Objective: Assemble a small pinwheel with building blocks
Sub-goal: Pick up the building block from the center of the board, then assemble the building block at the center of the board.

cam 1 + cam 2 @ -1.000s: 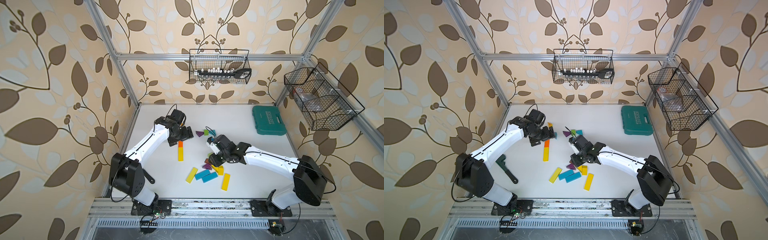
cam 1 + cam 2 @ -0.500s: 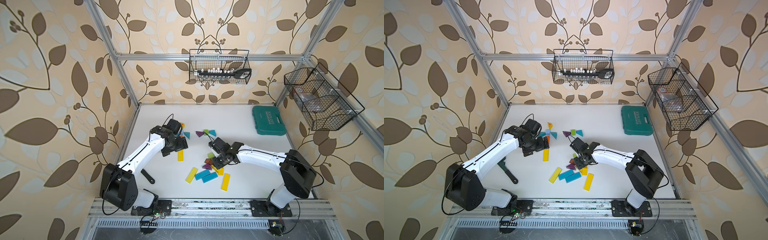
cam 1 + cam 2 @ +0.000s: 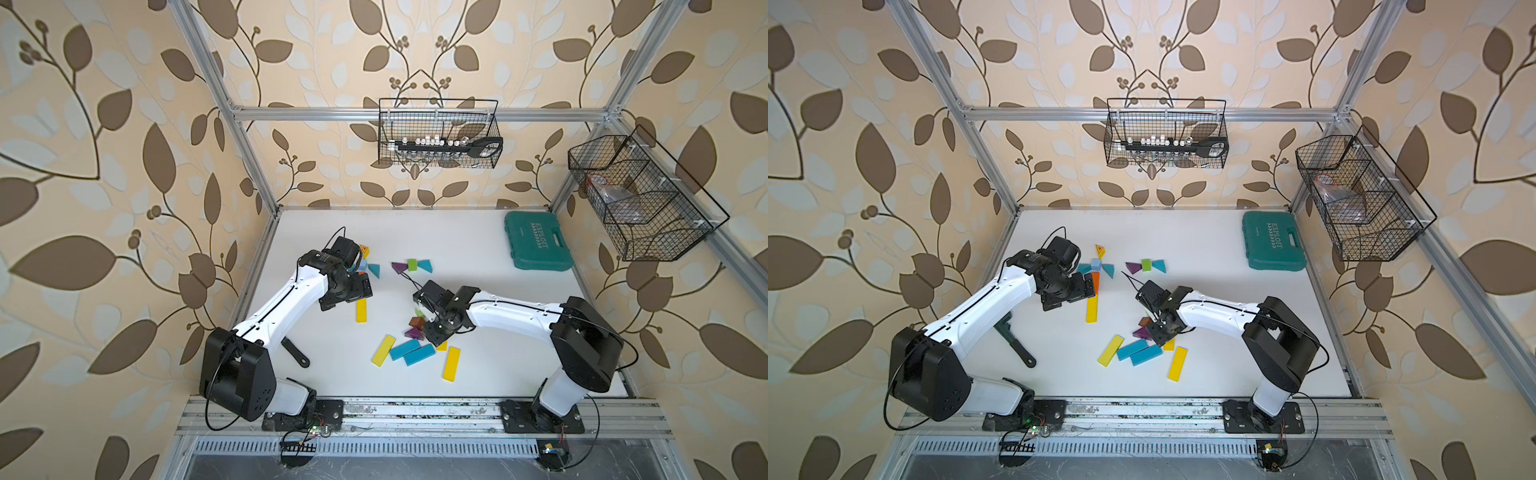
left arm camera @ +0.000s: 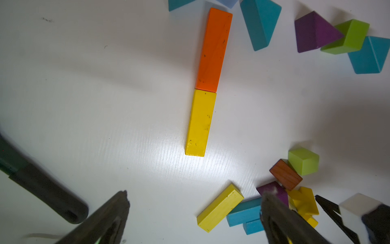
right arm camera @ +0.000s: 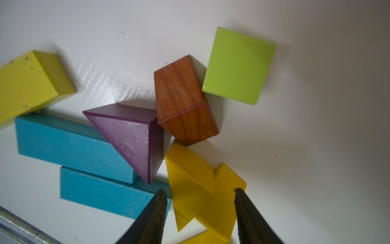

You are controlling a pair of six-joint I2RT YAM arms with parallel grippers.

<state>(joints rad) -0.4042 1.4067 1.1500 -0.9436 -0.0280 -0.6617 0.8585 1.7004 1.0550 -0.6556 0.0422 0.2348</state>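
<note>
White bench (image 3: 457, 249), likely blade-fetching step: right end effector (image 5: 198, 190) part-open astride yellow triangular wooden wedge (image 5: 190, 175), closure and lift presumably next; left end effector (image 4: 196, 196) gaping, empty.

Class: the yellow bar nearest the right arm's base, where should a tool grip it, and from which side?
Grip the yellow bar mid-length, across its two long sides, coming straight down. It lies flat on the table, so only those narrow parallel sides can be pinched, and both look clear of the blue bars.
</note>
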